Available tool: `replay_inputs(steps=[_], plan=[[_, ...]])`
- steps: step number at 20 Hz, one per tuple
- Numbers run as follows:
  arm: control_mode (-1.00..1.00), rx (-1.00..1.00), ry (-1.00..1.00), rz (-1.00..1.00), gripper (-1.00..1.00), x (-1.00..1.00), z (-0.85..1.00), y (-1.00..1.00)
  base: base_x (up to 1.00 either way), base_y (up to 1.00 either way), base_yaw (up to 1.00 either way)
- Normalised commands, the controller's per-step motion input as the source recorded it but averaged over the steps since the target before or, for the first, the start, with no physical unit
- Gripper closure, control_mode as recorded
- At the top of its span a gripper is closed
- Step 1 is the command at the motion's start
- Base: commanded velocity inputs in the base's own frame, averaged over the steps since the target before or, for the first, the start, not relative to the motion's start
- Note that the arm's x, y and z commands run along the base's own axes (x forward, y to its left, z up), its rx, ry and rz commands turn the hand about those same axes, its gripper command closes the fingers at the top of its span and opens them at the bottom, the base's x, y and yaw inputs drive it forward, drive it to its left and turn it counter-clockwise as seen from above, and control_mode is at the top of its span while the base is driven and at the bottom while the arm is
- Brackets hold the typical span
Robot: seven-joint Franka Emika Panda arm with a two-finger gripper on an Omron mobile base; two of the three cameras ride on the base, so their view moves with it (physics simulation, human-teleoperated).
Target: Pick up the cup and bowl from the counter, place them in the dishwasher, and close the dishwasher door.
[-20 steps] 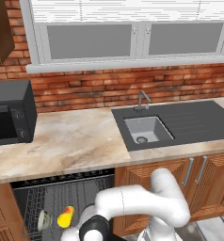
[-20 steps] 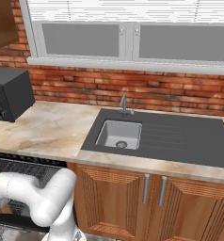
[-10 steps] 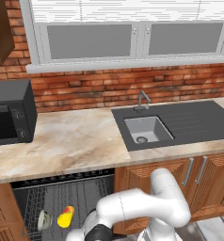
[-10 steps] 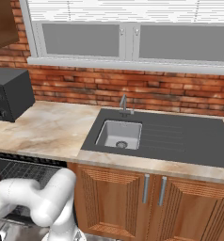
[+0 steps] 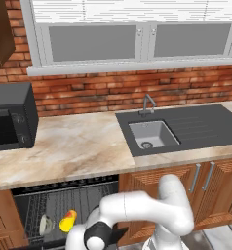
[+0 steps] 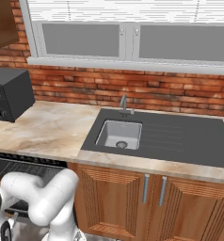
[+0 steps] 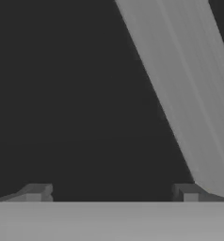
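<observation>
The dishwasher (image 5: 64, 205) rack holds the cup (image 5: 67, 220) lying beside the bowl (image 5: 46, 225).

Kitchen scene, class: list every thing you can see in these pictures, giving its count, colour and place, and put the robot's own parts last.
cup: one, yellow with red-orange mark, lying in the dishwasher rack
bowl: one, pale grey-green, in the rack left of the cup
dishwasher: one, black, grey wire rack, open under the counter
counter: one, beige marbled
sink: one, dark grey, set in the counter
tap: one, grey, behind the sink
microwave: one, black, left end of the counter
cabinet doors: orange-brown wood, below the sink
window: one, grey-framed, above the brick wall
gripper: one, dark tips, open, facing a dark surface
</observation>
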Motion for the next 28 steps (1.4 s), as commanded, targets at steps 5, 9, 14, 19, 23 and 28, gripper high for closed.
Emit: replay_inputs(steps=[5,9,14,19,23,28], plan=[[-1.00,0.00,0.00,0.00,-1.00,1.00,0.00,-0.15,0.00,0.00,0.00],[-1.00,0.00,0.00,0.00,-1.00,0.95,0.00,-0.10,0.00,0.00,0.00],[-1.00,-0.02,-0.01,0.00,-1.00,0.86,0.00,-0.05,0.00,0.00,0.00],[-1.00,-0.04,-0.02,0.00,-1.00,0.75,0.00,0.00,0.00,0.00,0.00],[-1.00,-0.03,-0.03,0.00,-1.00,0.73,0.00,0.00,0.00,0.00,0.00],[-1.00,-0.03,-0.03,0.00,-1.00,0.70,0.00,0.00,0.00,0.00,0.00]])
